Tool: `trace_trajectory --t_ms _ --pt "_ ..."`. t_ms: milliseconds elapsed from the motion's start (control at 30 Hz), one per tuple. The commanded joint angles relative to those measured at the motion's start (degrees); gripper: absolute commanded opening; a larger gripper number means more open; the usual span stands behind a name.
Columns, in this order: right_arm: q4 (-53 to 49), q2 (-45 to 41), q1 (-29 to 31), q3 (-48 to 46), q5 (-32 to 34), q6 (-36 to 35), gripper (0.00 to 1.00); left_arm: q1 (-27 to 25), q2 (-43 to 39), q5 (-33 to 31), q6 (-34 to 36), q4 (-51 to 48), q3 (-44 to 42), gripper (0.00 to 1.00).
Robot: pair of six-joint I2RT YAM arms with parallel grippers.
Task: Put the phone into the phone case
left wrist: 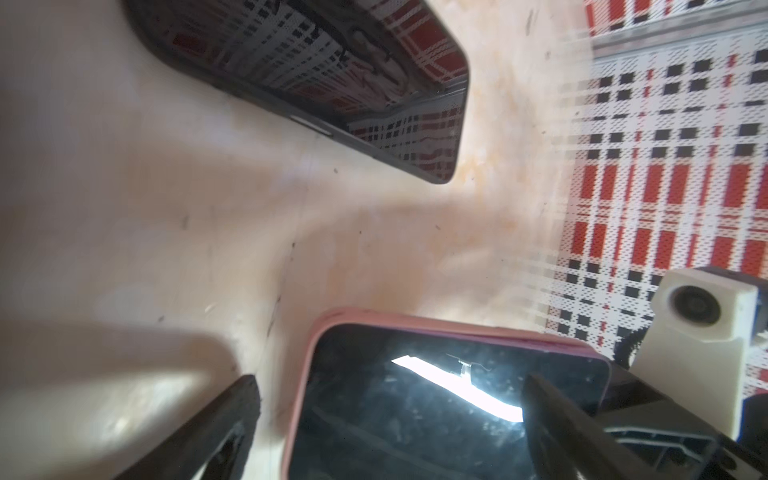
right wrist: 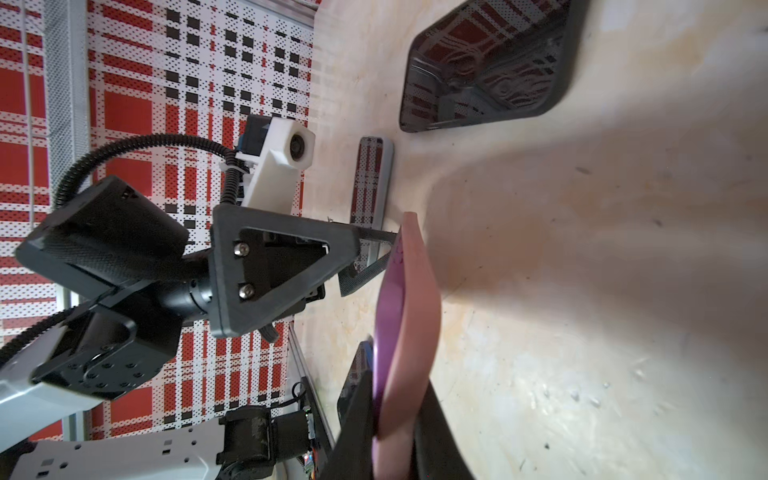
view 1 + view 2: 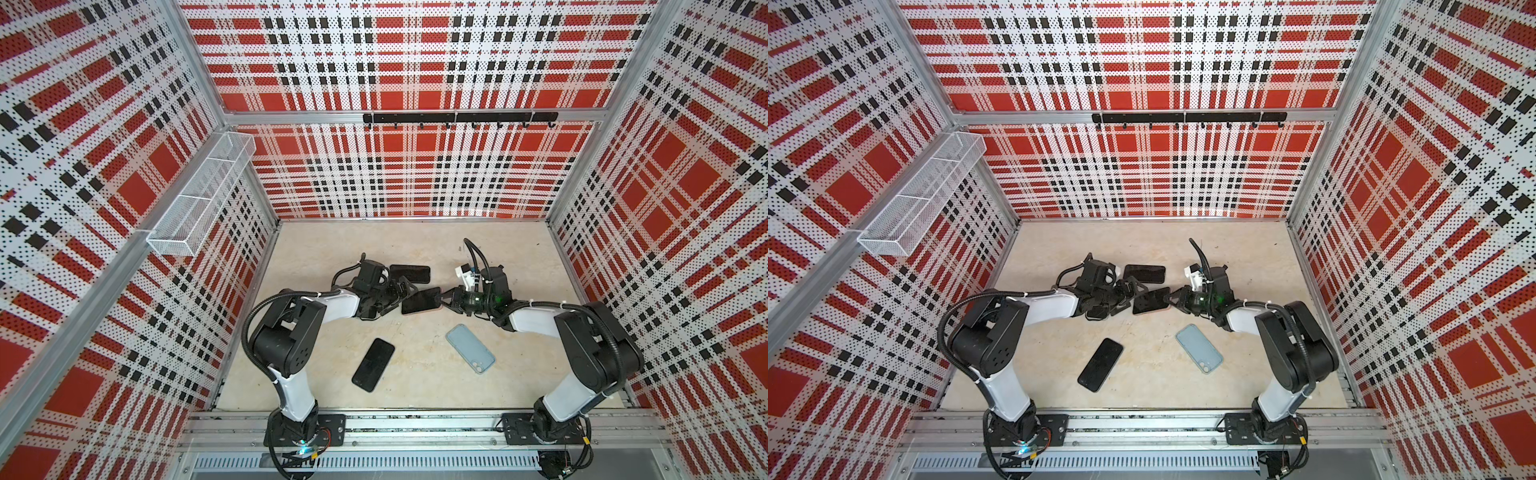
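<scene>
Top views, both: phone (image 3: 420, 301) mid-table (image 3: 424, 399), screen up, lying between the two arms. Right gripper (image 3: 441, 300) clamped down on its right end, jaws nearly together. Left gripper (image 3: 403, 292) at the opposite end, jaws spread wide, gripping nothing.

Left wrist view: phone sitting inside pink case (image 1: 415, 323), pink rim wrapping the visible corner and two edges. Left fingers (image 1: 232, 419) either side of that end, one clear of the rim, the other over the screen, contact not confirmable.

Right wrist view: same pair edge-on, purple phone body against pink shell, squeezed between right fingers (image 2: 353, 424). Cannot tell if fully seated, or whether resting on the table or lifted.

Elsewhere:
- Glossy black phone (image 3: 409, 274) just behind the left gripper, flat, apart from the pink case.
- Second black phone (image 3: 372, 365) toward the front, left of centre, angled.
- Blue case (image 3: 470, 348) toward the front right, camera cutout at its near end, well apart from the rest.
- Wire basket (image 3: 199, 195) on left wall, hook rail (image 3: 459, 117) on back wall.
</scene>
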Motion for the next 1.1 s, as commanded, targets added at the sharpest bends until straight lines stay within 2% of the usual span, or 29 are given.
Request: trace_trajectory --t_ms 0,100,267,367,500,567,633,767,900,967,1000,1067 --pt "1.7 -5.05 -1.26 4.6 -4.11 -2.13 0.0 2.7 -7.49 -0.08 1.79 1.83 -0.97 0.99" --pt "1.44 -7.34 -2.91 5.72 -7.65 -1.29 0.0 5.67 -12.16 3.18 2.64 3.59 -2.59 0.99" --pt "2.54 -10.85 -4.16 7.01 -13.63 0.55 0.0 9.12 -15.37 16.79 -0.49 15.19 -4.92 1.0" --pt "3.92 -12.54 -4.23 7.35 -15.97 2.09 0.0 8.21 -15.48 21.79 0.09 17.48 -4.42 0.98" --pt "7.95 -13.98 -4.25 7.07 -17.78 5.75 0.0 7.5 -15.04 24.25 0.3 19.96 -4.85 0.9" --pt "9.69 -14.14 -4.29 6.71 -18.16 7.4 0.0 5.25 -14.21 25.49 -1.71 23.81 -5.2 0.87" --pt "11.13 -14.17 -4.28 6.29 -18.23 8.72 0.0 4.12 -12.75 27.29 -6.25 31.78 -5.57 0.83" --pt "14.21 -13.77 -4.49 5.68 -18.34 10.88 0.0 2.61 -9.15 29.79 -17.67 49.78 -6.58 0.69" --pt "15.22 -13.71 -5.07 5.19 -17.58 11.81 0.0 2.22 -2.56 30.42 -33.46 71.26 -7.64 0.51" --pt "15.58 -13.74 -5.52 4.8 -17.28 12.08 0.0 1.69 -1.62 30.47 -33.19 70.53 -7.5 0.35" --pt "15.64 -13.75 -5.83 4.62 -17.2 12.16 0.0 1.35 -2.14 30.08 -31.77 70.13 -7.92 0.31" --pt "16.03 -13.82 -6.37 4.27 -17.03 12.51 0.0 1.07 -3.4 28.73 -29.26 66.81 -8.57 0.31"
